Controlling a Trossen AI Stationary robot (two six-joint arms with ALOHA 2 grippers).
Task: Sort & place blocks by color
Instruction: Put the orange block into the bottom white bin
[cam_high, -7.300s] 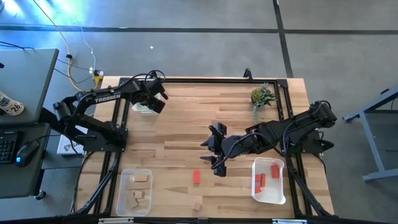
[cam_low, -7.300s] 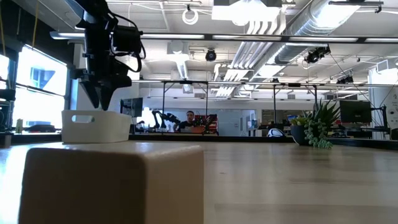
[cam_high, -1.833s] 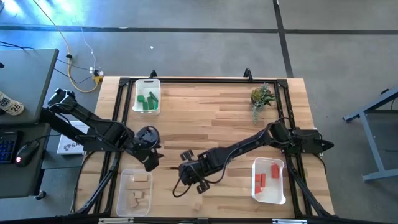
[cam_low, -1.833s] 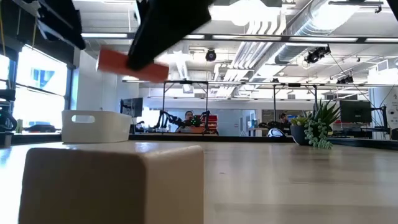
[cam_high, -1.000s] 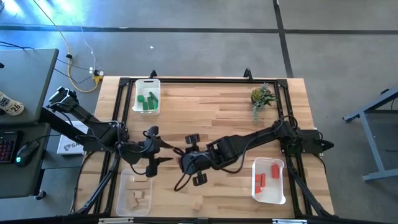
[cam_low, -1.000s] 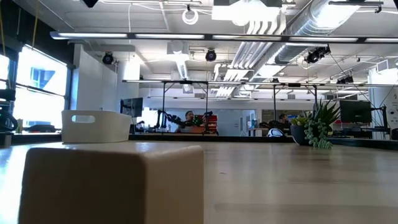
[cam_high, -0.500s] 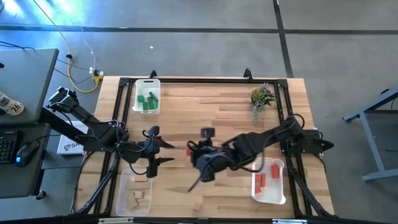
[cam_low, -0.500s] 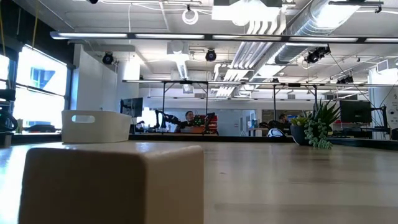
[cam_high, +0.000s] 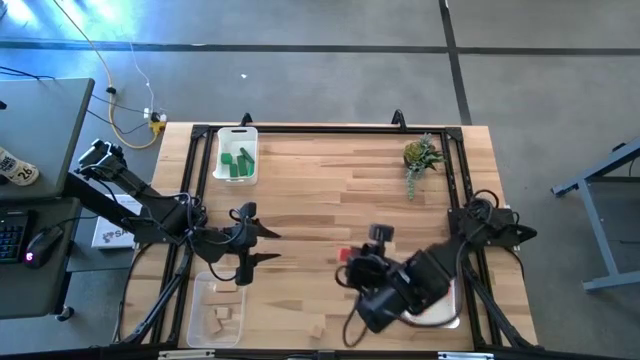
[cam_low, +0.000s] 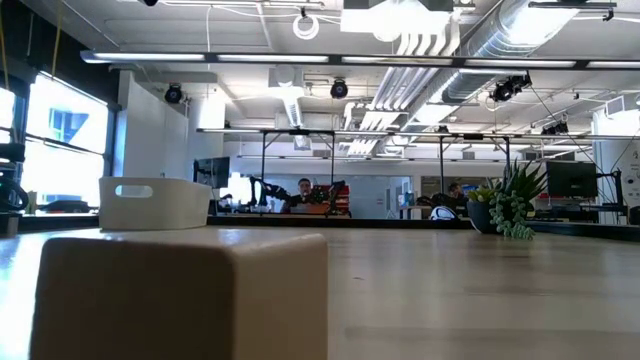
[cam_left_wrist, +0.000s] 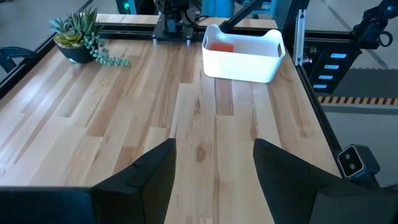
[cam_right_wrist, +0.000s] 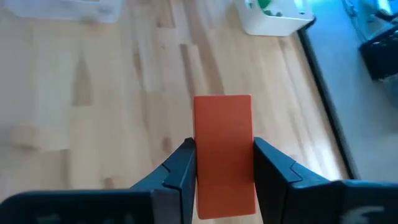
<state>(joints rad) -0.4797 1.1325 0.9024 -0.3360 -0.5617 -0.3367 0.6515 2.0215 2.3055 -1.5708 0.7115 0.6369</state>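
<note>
Hovering with fingers spread and nothing between them, my left gripper (cam_high: 262, 246) is sitting just above the clear tray (cam_high: 215, 309) of tan blocks (cam_high: 222, 316). I am seeing a loose tan block (cam_high: 318, 329) between the grippers. My right gripper (cam_high: 345, 267) is clamping a red block (cam_right_wrist: 223, 149), beside the white tray (cam_high: 446, 313).

Floor (cam_high: 330, 80): we see grey concrete.
Ceiling (cam_low: 450, 40): exposed ducts, strip lights.
Window (cam_low: 60, 150): bright, we note, at left.
Desk (cam_high: 330, 180): light wood planks.
</note>
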